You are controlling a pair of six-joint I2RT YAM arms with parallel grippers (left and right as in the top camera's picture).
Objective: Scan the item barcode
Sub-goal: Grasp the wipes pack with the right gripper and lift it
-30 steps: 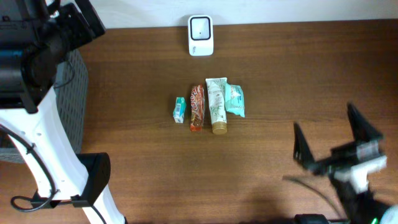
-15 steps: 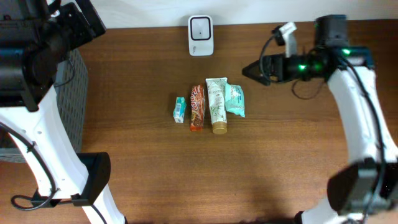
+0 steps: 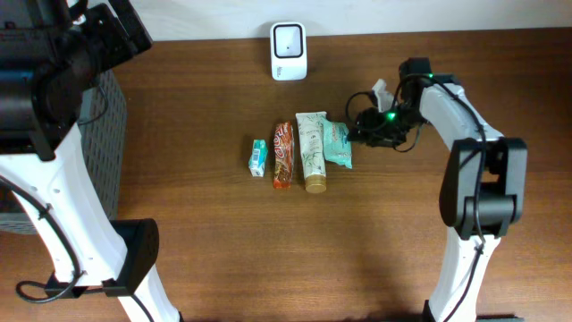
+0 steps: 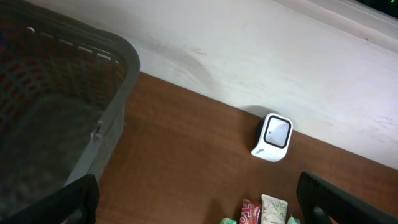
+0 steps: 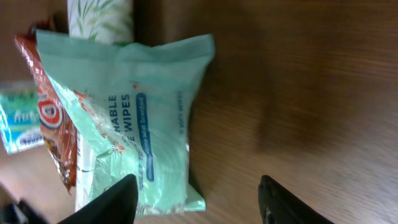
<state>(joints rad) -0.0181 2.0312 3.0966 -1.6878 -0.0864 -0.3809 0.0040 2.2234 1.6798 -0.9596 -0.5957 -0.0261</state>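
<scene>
At the far left stands a grey basket (image 3: pixel 100 134) with ribbed, woven-looking plastic walls and a rounded rim. Above it the left gripper (image 4: pixel 198 180) hangs with its dark jaws spread wide and nothing between them. On the brown wood-grain table (image 3: pixel 206 233) four items lie side by side in a row: a small green-and-white box (image 3: pixel 258 157), a glossy brown-and-orange sachet (image 3: pixel 283 154), and a cream tube (image 3: pixel 311 150) with a gold cap. Behind them, by the wall, sits the white scanner (image 3: pixel 289 51), a rounded block with a dark square window. The row ends in the wipes pack (image 3: pixel 337 143), a soft mint-green film pouch with crimped ends, flat on the table. The right gripper (image 5: pixel 196 182) is low over the pack's outer edge, jaws partly apart. One finger (image 5: pixel 118 199) overlaps the film, possibly touching; bare wood shows before the other, so nothing is clamped.
</scene>
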